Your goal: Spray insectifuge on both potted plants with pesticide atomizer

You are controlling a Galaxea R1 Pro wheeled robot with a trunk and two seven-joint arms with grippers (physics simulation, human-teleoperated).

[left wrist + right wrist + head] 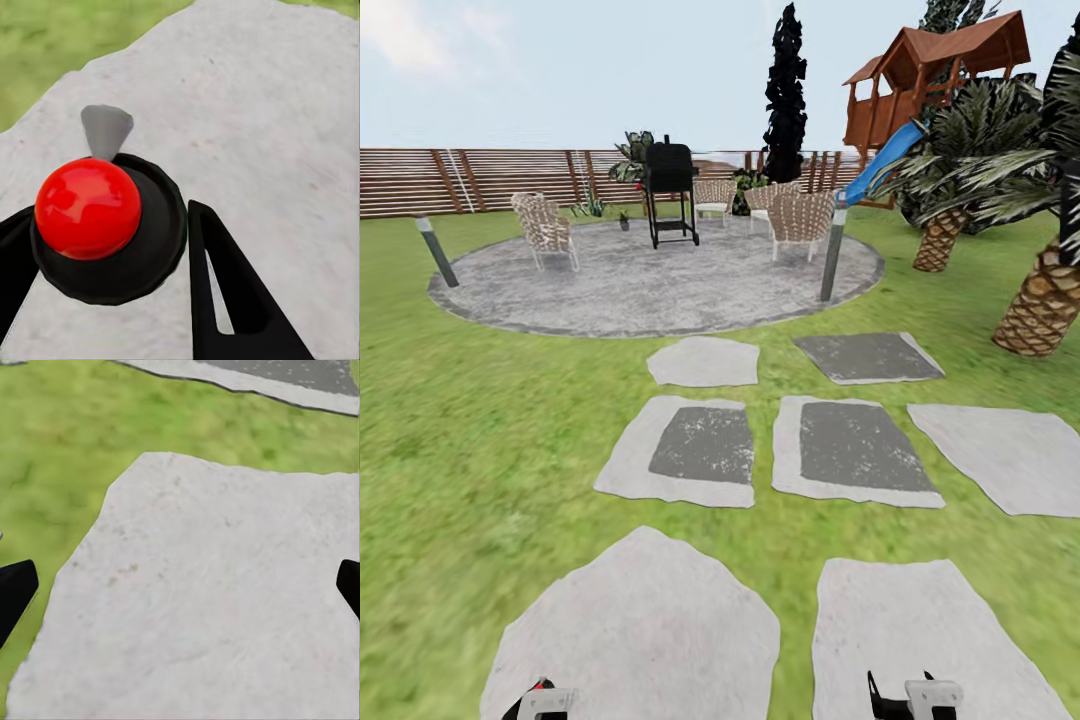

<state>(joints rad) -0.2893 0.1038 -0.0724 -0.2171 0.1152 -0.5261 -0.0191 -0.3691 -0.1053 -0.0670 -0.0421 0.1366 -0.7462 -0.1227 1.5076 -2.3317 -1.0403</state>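
Garden (pixel 480 420) lawn, grey stepping stones (pixel 705 362), patio (pixel 660 285).

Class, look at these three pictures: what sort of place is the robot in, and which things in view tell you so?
Most likely a home back garden: a green lawn crossed by grey stepping stones, a round paved patio with wicker chairs and a black grill, all bounded by a brown slatted fence.

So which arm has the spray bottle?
The left. The right gripper is wide open over bare stepping stone; the left gripper has a red knob showing between its fingers. That's the bottle.
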